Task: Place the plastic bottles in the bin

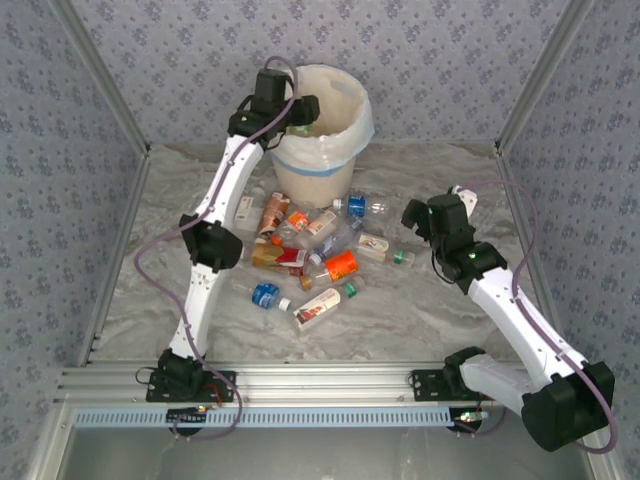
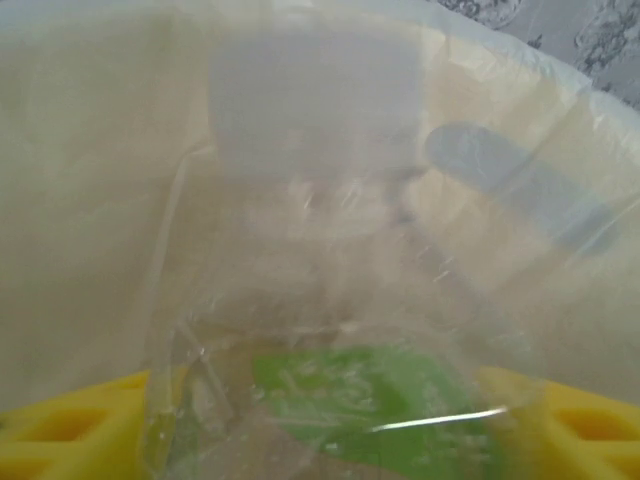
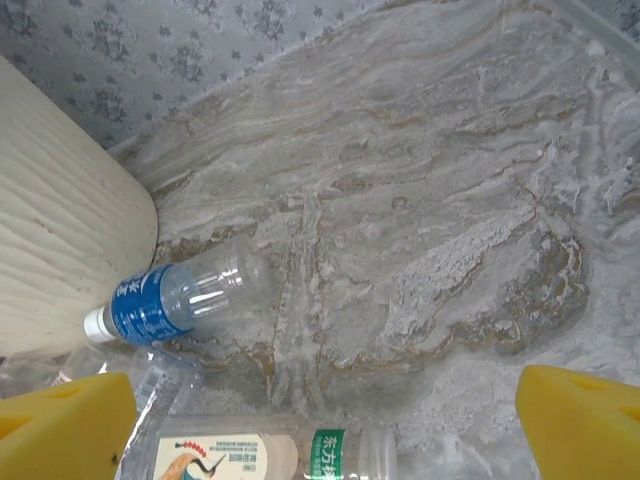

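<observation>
A clear green-labelled bottle (image 2: 350, 400) is being let go by the left gripper (image 2: 320, 430), whose yellow fingers (image 2: 70, 425) are opening at its sides. It is over the open mouth of the bin (image 1: 315, 175), with the translucent bag (image 2: 120, 200) below and around it. The right gripper (image 3: 320, 420) is spread wide with nothing in it and hovers over the tabletop (image 3: 430, 200). A blue-labelled bottle (image 3: 165, 300) lies on its side near it, cap end close against the bin's wall. The other plastic bottles (image 1: 320, 255) are scattered in a loose heap on the tabletop in front of the bin, between the two arms. Most are on their sides and several overlap.

The bottles are judged to be empty or nearly so: light, thin-walled and easily dented. Being smooth and round, they are likely to roll or to slip out of a pinch placed off centre. Hold is best taken across the middle of the body, over the label, with the fingers set square to the long axis. The neck and cap are stiffer but offer a narrower, less certain hold. Bottles lying free at the edge of the heap are judged easier to take than overlapped ones.
</observation>
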Controlling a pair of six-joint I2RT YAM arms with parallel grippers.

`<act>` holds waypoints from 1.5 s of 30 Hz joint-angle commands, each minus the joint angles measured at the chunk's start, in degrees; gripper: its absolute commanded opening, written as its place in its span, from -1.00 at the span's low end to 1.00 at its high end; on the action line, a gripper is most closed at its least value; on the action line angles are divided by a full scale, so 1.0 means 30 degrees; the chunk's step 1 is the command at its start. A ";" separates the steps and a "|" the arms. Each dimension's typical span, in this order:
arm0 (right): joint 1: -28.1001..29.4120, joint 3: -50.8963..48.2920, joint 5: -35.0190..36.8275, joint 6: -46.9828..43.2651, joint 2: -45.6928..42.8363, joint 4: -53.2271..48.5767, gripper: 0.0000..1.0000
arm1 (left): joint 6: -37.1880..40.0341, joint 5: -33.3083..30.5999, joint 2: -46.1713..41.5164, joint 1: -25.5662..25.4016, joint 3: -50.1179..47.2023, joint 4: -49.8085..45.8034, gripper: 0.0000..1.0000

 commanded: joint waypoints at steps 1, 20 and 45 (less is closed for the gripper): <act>-0.0261 -0.0082 -0.1161 -0.0027 0.0096 -0.1766 1.00 | -0.0085 0.0695 -0.0796 -0.0015 0.0316 -0.1637 0.84; -0.0293 0.0585 -0.7505 -0.8670 0.5305 -0.2864 1.00 | -0.1600 0.7812 -0.4888 0.0059 0.0229 -0.2352 0.99; 0.0223 0.7704 -0.9128 -2.0251 1.5674 -0.5413 0.96 | -0.0207 0.1018 -2.0344 -0.1381 -2.1142 0.5645 0.99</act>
